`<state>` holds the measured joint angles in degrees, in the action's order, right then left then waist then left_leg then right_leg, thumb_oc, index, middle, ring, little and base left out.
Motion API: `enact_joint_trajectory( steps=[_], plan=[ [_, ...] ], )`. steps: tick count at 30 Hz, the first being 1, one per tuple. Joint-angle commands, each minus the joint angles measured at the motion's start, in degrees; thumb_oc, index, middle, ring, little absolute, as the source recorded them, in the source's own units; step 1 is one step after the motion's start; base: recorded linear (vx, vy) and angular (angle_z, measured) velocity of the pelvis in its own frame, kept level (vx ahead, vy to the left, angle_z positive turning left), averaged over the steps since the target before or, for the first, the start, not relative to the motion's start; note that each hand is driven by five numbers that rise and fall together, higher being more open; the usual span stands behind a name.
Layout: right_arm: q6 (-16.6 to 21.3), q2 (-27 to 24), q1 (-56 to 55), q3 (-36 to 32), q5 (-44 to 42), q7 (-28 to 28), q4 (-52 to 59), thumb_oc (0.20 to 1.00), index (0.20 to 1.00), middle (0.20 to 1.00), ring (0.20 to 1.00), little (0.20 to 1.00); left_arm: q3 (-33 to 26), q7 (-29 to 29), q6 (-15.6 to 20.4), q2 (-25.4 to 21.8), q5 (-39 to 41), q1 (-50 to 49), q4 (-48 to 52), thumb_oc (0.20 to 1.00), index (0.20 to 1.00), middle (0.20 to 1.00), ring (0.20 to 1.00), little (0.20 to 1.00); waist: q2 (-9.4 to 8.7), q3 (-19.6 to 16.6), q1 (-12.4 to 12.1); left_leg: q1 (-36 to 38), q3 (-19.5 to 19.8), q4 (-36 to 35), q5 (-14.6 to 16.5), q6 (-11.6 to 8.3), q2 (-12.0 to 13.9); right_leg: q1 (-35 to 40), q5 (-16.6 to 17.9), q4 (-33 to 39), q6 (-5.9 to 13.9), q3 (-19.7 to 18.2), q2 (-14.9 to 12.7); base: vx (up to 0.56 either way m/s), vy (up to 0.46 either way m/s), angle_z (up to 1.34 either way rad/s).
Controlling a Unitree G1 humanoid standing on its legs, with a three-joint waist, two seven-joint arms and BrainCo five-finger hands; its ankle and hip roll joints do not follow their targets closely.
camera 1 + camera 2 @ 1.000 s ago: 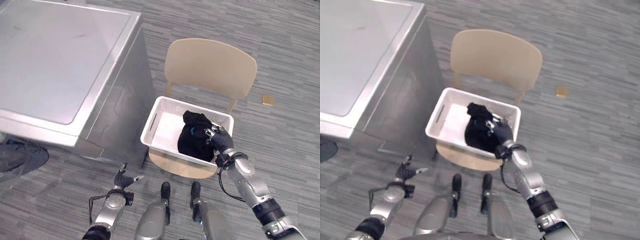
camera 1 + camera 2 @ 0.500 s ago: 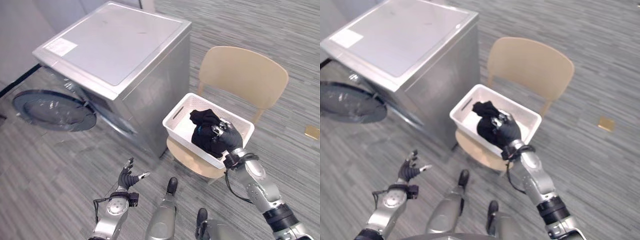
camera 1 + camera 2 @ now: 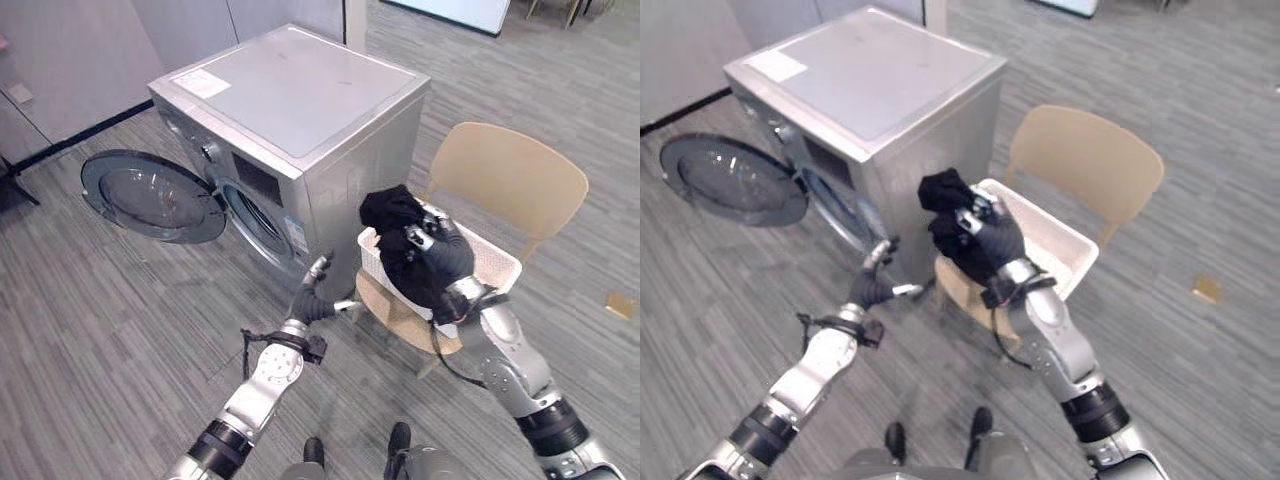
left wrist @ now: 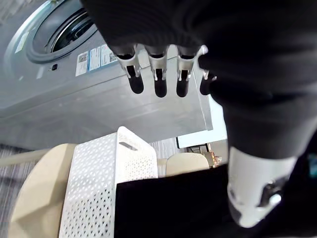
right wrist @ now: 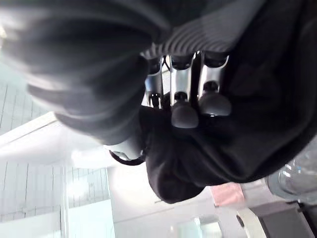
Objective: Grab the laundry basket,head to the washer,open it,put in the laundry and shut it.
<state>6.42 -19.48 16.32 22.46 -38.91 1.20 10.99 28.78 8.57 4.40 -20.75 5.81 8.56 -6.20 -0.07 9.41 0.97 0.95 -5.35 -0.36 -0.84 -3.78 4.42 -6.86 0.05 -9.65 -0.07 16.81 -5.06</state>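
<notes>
The silver washer stands with its round door swung open to the left, showing the drum opening. A white perforated laundry basket rests on a beige chair beside the washer. My right hand is shut on a black garment and holds it above the basket's near end, close to the washer's corner. In the right wrist view my fingers curl into the black cloth. My left hand hangs open, low in front of the washer, with straight fingers.
Grey striped carpet runs all around. A small tan square lies on the floor to the right of the chair. The open door juts out over the floor left of the washer front.
The camera has swung, bringing the washer front and open door into view. My right hand has lifted the black garment up out of the basket. My left hand has risen toward the washer front.
</notes>
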Motion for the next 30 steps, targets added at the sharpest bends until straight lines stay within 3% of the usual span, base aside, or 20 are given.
enact_joint_trajectory(
  steps=[1, 5, 7, 8, 9, 19, 25, 26, 27, 28, 29, 30],
  plan=[
    [4.91, 3.23, 6.12, 1.34, -3.02, -0.56, 6.61, 0.200, 0.200, 0.200, 0.200, 0.200, -1.20, 1.60, 1.83, 0.16, -2.66, 0.56, 0.45, 1.000, 1.000, 1.000, 1.000, 1.000, -2.20, -3.91, -0.76, 0.47, 1.09, -3.70, -1.74, -0.10, -2.54, 6.91, 0.09, 8.35, 4.76, -5.58, 1.89, -0.02, 0.092, -0.06],
    [4.86, 5.07, 9.06, 4.55, -4.72, -0.59, 6.56, 0.200, 0.200, 0.200, 0.200, 0.200, 1.12, 2.96, 1.47, 1.88, -3.81, 3.54, -2.56, 1.000, 1.000, 1.000, 1.000, 1.000, -2.61, -4.72, -0.59, 1.17, 0.68, -4.19, -1.44, 0.35, -2.86, 7.32, 0.65, 9.02, 5.21, -6.29, 1.66, -0.02, 0.085, 0.03],
    [5.18, 6.93, 10.19, 7.04, -6.19, -0.27, 6.29, 0.200, 0.200, 0.200, 0.200, 0.200, 2.21, 6.42, 1.25, 2.96, -6.83, 6.61, -4.09, 1.000, 1.000, 1.000, 1.000, 1.000, -2.96, -5.22, -0.44, 1.44, 0.43, -4.47, -1.37, 0.56, -3.20, 7.62, 0.99, 9.34, 5.53, -6.63, 1.45, -0.04, 0.072, -0.04],
    [5.35, 7.29, 9.88, 7.83, -6.57, 0.08, 6.30, 0.200, 0.200, 0.200, 0.200, 0.200, 1.92, 8.63, 1.24, 3.31, -8.00, 8.02, -4.42, 0.567, 0.567, 0.567, 0.567, 0.567, -3.13, -5.36, -0.23, 1.63, 0.23, -4.61, -1.32, 0.68, -3.23, 7.69, 1.33, 9.51, 5.73, -6.99, 1.32, -0.04, 0.067, -0.05],
    [5.34, 7.28, 9.86, 7.84, -6.56, 0.09, 6.32, 0.200, 0.200, 0.200, 0.200, 0.200, 1.93, 8.66, 1.25, 3.34, -8.02, 8.02, -4.44, 0.200, 0.200, 0.200, 0.200, 0.200, -3.11, -5.35, -0.25, 1.64, 0.21, -4.61, -1.32, 0.68, -3.23, 7.70, 1.35, 9.52, 5.74, -7.01, 1.32, -0.02, 0.038, -0.06],
    [2.79, 3.15, -2.29, 5.60, -7.63, -2.52, 5.04, 0.200, 0.200, 0.200, 0.200, 0.200, -4.25, 8.54, 1.95, 0.45, -5.60, 1.83, 1.45, 0.200, 0.200, 0.200, 0.200, 0.200, -2.50, -5.59, 0.39, 1.67, -1.47, -4.64, -1.24, 0.89, -3.58, 7.55, 3.24, 11.38, 6.59, -8.35, 1.16, -0.03, 0.022, -0.12],
    [0.19, -2.47, -10.98, -2.06, 0.49, -3.89, 0.27, 0.200, 0.200, 0.200, 0.200, 0.200, -10.42, 3.22, 2.75, -2.48, -0.85, -6.47, 5.07, 0.200, 0.200, 0.200, 0.200, 0.200, -1.98, -5.33, 0.45, 1.40, -2.08, -4.64, -1.52, 0.68, -3.71, 7.77, 4.00, 12.63, 6.99, -8.44, 1.05, -0.02, 0.002, -0.07],
    [-0.25, -3.80, -12.08, -3.43, 2.90, -4.21, 0.05, 0.250, 0.250, 0.250, 0.250, 0.250, -11.33, 2.31, 2.73, -2.93, -0.10, -7.97, 5.52, 0.200, 0.200, 0.200, 0.200, 0.200, -1.92, -5.33, 0.44, 1.41, -2.00, -4.64, -1.55, 0.64, -3.70, 7.90, 4.02, 12.76, 7.02, -8.38, 1.02, 0.00, 0.000, 0.00],
    [-0.26, -3.80, -12.10, -3.43, 2.90, -4.21, 0.07, 0.445, 0.445, 0.445, 0.445, 0.445, -11.33, 2.31, 2.72, -2.93, -0.10, -8.00, 5.54, 0.200, 0.200, 0.200, 0.200, 0.200, -1.92, -5.34, 0.44, 1.42, -1.99, -4.64, -1.55, 0.64, -3.70, 7.91, 4.02, 12.77, 7.02, -8.37, 1.02, 0.00, 0.000, 0.00],
    [-0.35, -6.04, -14.21, -5.68, 8.41, -4.08, -1.24, 0.881, 0.881, 0.881, 0.881, 0.881, -13.19, 1.65, 2.52, -3.72, 0.21, -9.77, 4.86, 0.200, 0.200, 0.200, 0.200, 0.200, -1.87, -5.17, 0.42, 1.35, -1.91, -4.64, -1.72, 0.61, -3.73, 7.92, 4.11, 12.85, 7.06, -8.45, 1.01, 0.00, 0.000, 0.00],
    [-1.06, -6.40, -15.95, -6.85, 8.77, -4.57, -0.99, 1.000, 1.000, 1.000, 1.000, 1.000, -13.74, 0.90, 2.54, -4.03, 0.56, -10.97, 5.38, 0.200, 0.200, 0.200, 0.200, 0.200, -1.76, -5.21, 0.41, 1.46, -1.85, -4.64, -1.67, 0.58, -3.73, 8.08, 4.07, 12.92, 7.08, -8.33, 1.05, 0.00, 0.000, 0.00],
    [-0.93, -8.31, -18.69, -10.01, 15.08, -4.61, -1.55, 1.000, 1.000, 1.000, 1.000, 1.000, -15.73, -0.28, 2.57, -5.07, 0.73, -13.23, 5.10, 0.200, 0.200, 0.200, 0.200, 0.200, -1.55, -5.04, 0.39, 1.52, -1.69, -4.64, -1.73, 0.59, -3.77, 8.25, 3.96, 13.00, 7.10, -8.15, 1.11, 0.00, 0.000, 0.00]
  ],
)
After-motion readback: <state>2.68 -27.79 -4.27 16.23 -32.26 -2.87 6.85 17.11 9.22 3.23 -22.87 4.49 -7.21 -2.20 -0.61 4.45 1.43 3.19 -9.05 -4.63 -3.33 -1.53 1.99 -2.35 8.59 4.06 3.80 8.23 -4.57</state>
